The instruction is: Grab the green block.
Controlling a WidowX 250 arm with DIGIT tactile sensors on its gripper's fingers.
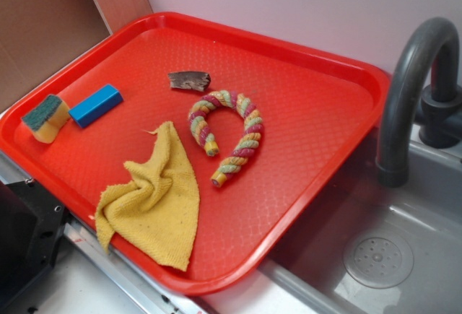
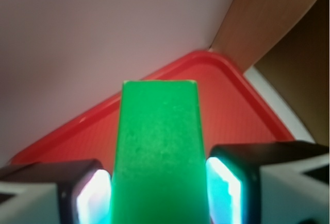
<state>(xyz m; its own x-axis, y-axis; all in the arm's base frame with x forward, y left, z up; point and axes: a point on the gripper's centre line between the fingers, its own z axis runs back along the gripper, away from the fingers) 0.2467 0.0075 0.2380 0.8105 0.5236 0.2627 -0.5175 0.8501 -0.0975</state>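
Clamped between the two finger pads [image 2: 225,184] of the gripper [image 2: 160,188], the green block [image 2: 158,147] is seen in the wrist view, a pad pressed flat against each long side face. Its long axis runs straight out ahead, away from the camera, across the line of closure. Beyond its far end, the red tray [image 2: 232,105] is seen well apart and below, so the block is judged lifted clear. In the exterior view neither gripper nor block is shown.
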